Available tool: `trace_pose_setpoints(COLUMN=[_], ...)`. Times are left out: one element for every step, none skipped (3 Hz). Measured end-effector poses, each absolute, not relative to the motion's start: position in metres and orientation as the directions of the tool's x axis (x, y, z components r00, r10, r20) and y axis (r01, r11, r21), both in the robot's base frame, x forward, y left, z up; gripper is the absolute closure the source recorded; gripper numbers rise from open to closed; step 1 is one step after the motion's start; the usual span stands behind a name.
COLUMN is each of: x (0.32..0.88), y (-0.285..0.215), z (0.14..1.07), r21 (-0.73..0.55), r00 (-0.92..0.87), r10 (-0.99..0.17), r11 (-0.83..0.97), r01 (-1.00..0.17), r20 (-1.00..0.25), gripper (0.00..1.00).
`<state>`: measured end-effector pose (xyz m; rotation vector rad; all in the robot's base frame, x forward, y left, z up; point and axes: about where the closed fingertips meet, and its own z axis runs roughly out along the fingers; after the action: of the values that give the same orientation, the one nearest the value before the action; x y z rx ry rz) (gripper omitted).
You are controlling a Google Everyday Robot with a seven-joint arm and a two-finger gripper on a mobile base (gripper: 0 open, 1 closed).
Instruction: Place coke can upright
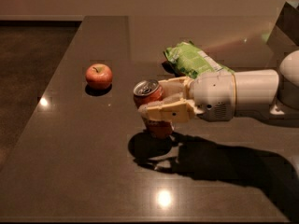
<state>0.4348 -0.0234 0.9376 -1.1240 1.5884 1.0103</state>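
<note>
The arm (236,94) reaches in level from 3 o'clock over the table (70,171). Its gripper (153,102) has its fingers clamped on the coke can (148,90), which is nearly upright at mid-table. An apple (98,75) lies at its 10 o'clock.

No legible txt on coke can (148,91) in claw (153,101)

dim light, probably overhead; glare (164,199) on table (70,171); gripper (150,101) mid-table, clasping coke can (146,87), casts shadow (149,148).
</note>
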Motion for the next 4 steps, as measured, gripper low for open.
trace_pose_setpoints(x=[0.431,0.429,0.430,0.431], y=[-0.023,-0.021,-0.018,-0.015], z=[0.932,0.928,0.923,0.917], r21=[0.088,0.057,0.046,0.046], r00=[-0.122,-0.071,-0.047,-0.040], r10=[-0.133,-0.057,-0.002,0.031], r11=[0.236,0.221,0.214,0.209], r01=[-0.968,-0.974,-0.976,-0.977], r20=[-0.984,-0.996,-0.999,-0.999], gripper=[1.00,1.00,0.82,0.58])
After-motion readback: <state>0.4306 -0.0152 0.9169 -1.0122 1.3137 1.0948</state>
